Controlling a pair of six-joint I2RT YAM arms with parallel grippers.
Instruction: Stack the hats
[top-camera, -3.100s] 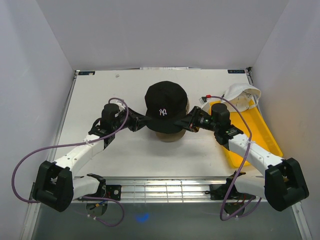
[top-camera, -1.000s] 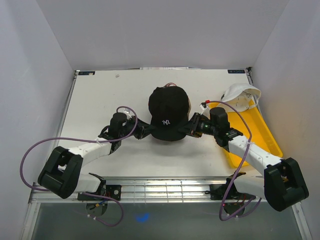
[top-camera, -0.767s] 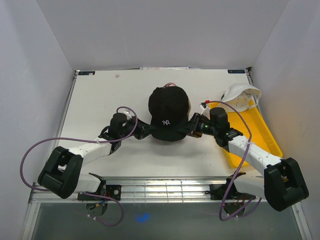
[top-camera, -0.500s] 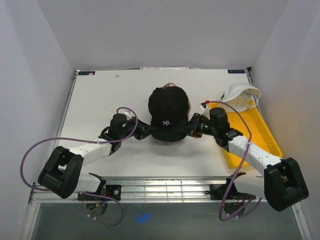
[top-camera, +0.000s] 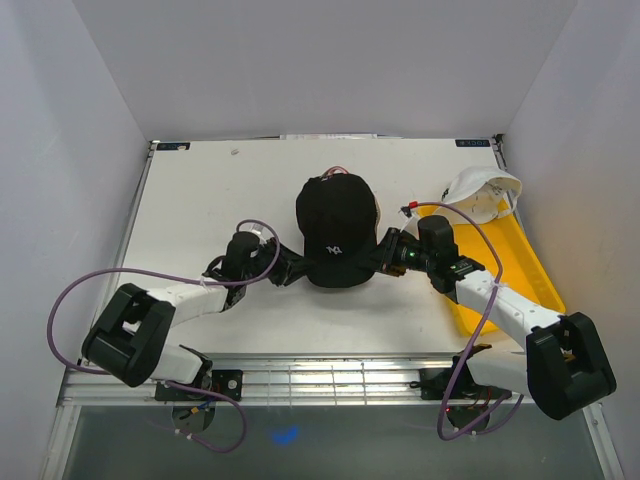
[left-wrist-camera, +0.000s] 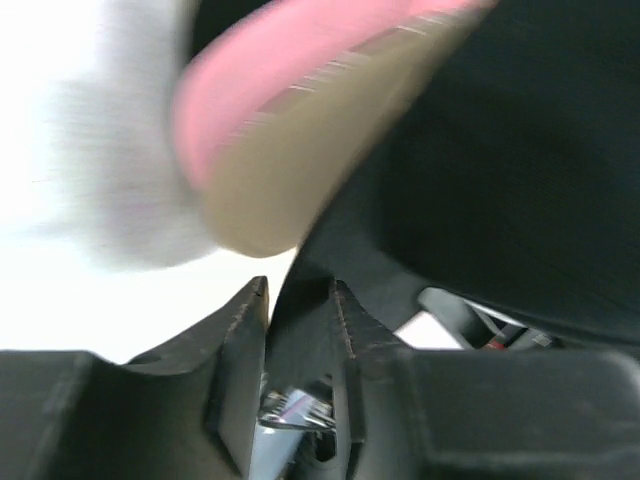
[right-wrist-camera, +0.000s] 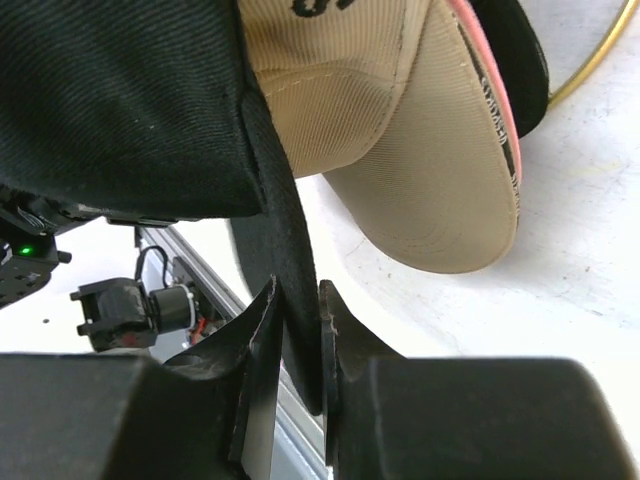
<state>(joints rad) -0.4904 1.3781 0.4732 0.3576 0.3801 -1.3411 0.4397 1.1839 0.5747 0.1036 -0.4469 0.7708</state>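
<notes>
NY cap lowered; R gripper grips it

A robotics lab test cell: plain white walls enclose a white worktop, a left arm and right arm bolted at its near edge, purple cables looping beside a metal rail.

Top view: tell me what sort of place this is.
Probably a robot test cell: white table boxed in by plain walls, left arm and right arm bolted at its near edge, a black cap and yellow tray as props.
</notes>
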